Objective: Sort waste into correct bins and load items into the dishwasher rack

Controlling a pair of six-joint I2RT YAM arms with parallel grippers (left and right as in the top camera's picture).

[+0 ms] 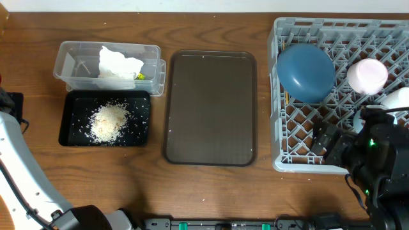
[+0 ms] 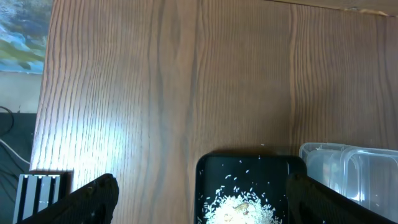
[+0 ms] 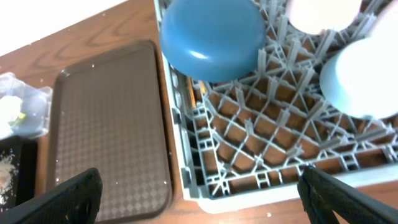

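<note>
Black fingers frame the bottom corners of each wrist view, spread wide with nothing between them: the left tool [image 2: 205, 202] and the right tool [image 3: 205, 199] are both released and empty. From overhead, the white left arm [image 1: 19, 166] curves along the worktop's [image 1: 211, 191] near left edge, its tool near one end of the shallow black tray [image 1: 70, 108], which holds a heap of whitish rice scraps [image 1: 108, 121]. Touching that tray on its far side, a clear tub [image 1: 77, 57] contains crumpled white tissue [image 1: 118, 62] and a bit of yellow-green wrapper [image 1: 140, 76]. A brown serving tray [image 1: 211, 108] lies mid-worktop. The dark right arm [image 1: 377, 160] hangs over the near right corner of the grey rack [image 1: 307, 156]. Inside it, a dark blue dish [image 1: 305, 71] leans among the pegs beside a pale cup [image 1: 367, 75] and a light blue bowl [image 3: 360, 81]; thin chopsticks [image 3: 189, 93] lie by the rack's left wall.
</note>
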